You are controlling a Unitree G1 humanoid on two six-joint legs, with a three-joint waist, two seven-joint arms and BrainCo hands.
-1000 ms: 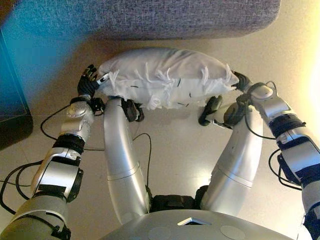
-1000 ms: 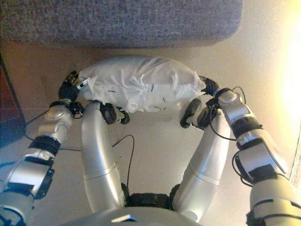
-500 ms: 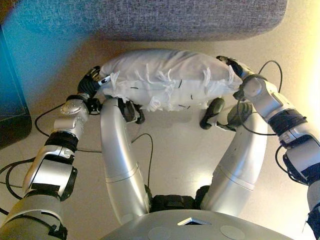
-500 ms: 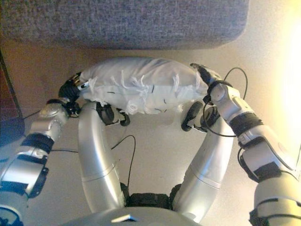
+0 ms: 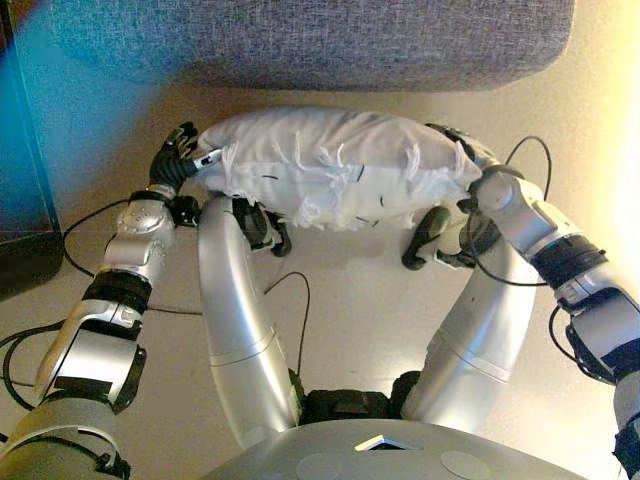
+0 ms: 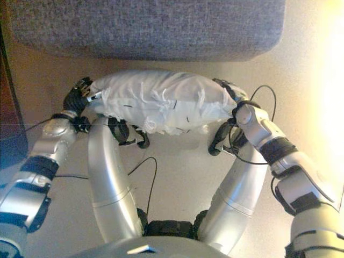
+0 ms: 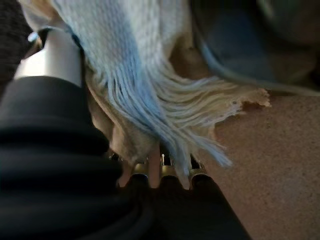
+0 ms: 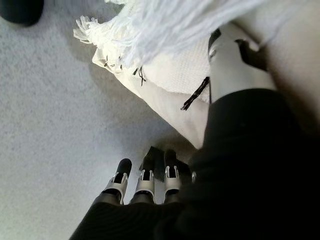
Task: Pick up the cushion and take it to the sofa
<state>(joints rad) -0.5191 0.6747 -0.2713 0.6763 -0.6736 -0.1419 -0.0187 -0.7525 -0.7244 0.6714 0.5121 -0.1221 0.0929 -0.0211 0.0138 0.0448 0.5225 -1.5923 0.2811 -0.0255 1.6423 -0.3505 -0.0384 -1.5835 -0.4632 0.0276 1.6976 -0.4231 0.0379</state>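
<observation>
White cushion (image 5: 335,180) pinched between both robot hands, grey sofa (image 5: 330,40) just ahead.

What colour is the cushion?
White, with tufts of white fringe and small dark marks; the cushion shows best in the left eye view.

Beige floor (image 5: 360,300) — dark cabinet (image 5: 20,190) at left edge.
</observation>
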